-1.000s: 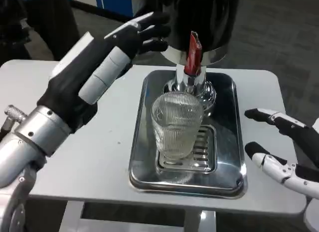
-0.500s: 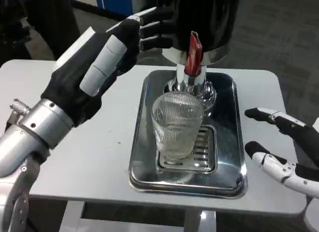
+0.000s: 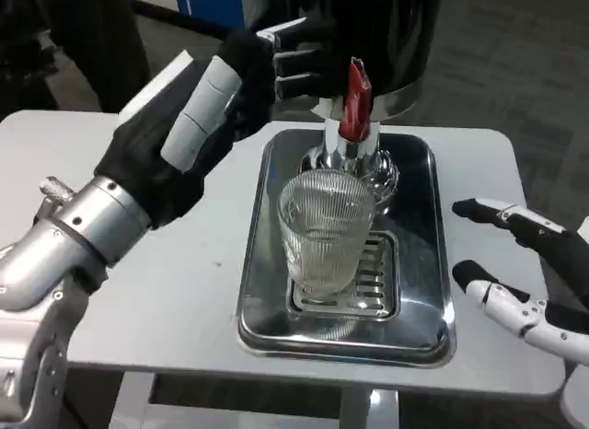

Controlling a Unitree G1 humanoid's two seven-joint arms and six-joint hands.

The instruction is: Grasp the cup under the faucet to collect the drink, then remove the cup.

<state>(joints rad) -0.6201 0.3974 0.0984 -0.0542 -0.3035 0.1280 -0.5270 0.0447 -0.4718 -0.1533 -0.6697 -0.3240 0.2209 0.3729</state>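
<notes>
Head view: the left robot hand (image 3: 207, 111) is raised over the tabletop (image 3: 175, 263), its silver forearm running up from the lower left. Its fingers (image 3: 299, 56) reach toward the dark body of the drink dispenser (image 3: 368, 33), just left of the red tap lever (image 3: 356, 99); they are spread apart and grip nothing, and whether the tips actually touch the dispenser cannot be told. The right robot hand (image 3: 525, 282) is held raised above the right edge of the tabletop, well apart from the tray, with its fingers spread wide and nothing between them.

The cup (image 3: 327, 231), a clear ribbed glass, stands upright on the slotted drain grate (image 3: 373, 277) of the shiny metal drip tray (image 3: 419, 171). It sits directly below the chrome faucet (image 3: 345, 157), whose spout hangs just above the cup's rim. Neither robot hand touches the cup. Whether any drink is inside the glass cannot be told.

The tray lies in the middle of the white tabletop, with the dispenser standing at its far end. Beyond the tabletop lies grey carpeted floor (image 3: 515, 61).
</notes>
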